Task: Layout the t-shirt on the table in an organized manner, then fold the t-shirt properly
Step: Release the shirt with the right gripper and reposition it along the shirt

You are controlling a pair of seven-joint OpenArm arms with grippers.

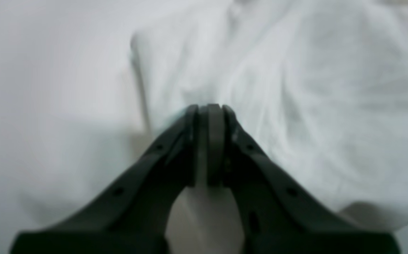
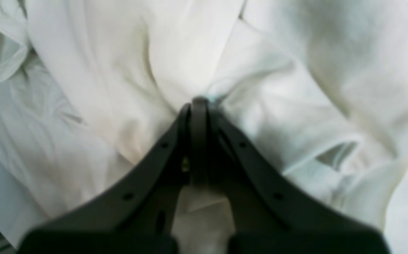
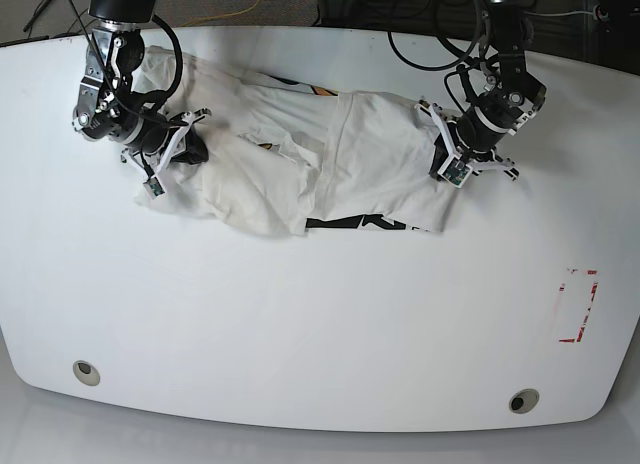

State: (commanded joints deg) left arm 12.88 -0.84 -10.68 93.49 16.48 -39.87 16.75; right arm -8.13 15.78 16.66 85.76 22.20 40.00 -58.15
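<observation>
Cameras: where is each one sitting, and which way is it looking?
Base view: high above, looking down on the table, the crumpled t-shirt and both arms.
Left wrist view: on the left arm, looking along its shut left claw at the shirt's edge.
Right wrist view: on the right arm, looking along its shut right claw into bunched cloth.
Shared: both wrist views show the same t-shirt, also seen from the base.

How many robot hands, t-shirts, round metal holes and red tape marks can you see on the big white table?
Robot hands: 2 (left hand, right hand)
T-shirts: 1 (the t-shirt)
Round metal holes: 2 (one, the other)
Red tape marks: 1 (the red tape mark)
Total: 6
</observation>
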